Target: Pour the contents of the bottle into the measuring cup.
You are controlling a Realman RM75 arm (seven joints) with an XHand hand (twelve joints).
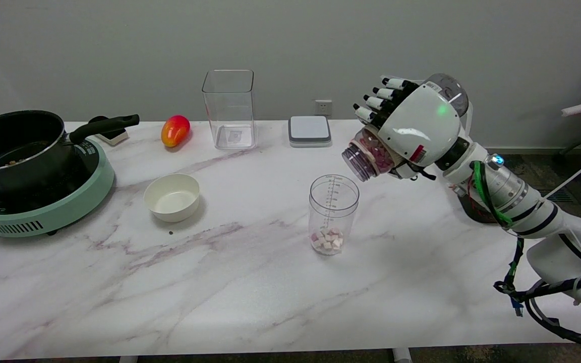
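Observation:
A clear measuring cup (333, 214) stands upright near the table's middle, with several pink and white cubes at its bottom. My right hand (411, 126) grips a clear bottle (368, 156) holding pink pieces. The bottle is tilted, its open mouth pointing down and left, just above and to the right of the cup's rim. The hand's white back hides most of the bottle's body, and the fingers wrap around its far side.
A white bowl (172, 196) sits left of the cup. A black pot (15, 146) rests on a green cooker (43, 212) at far left. At the back stand a mango (175, 130), a tall clear container (229, 108) and a grey scale (309, 130).

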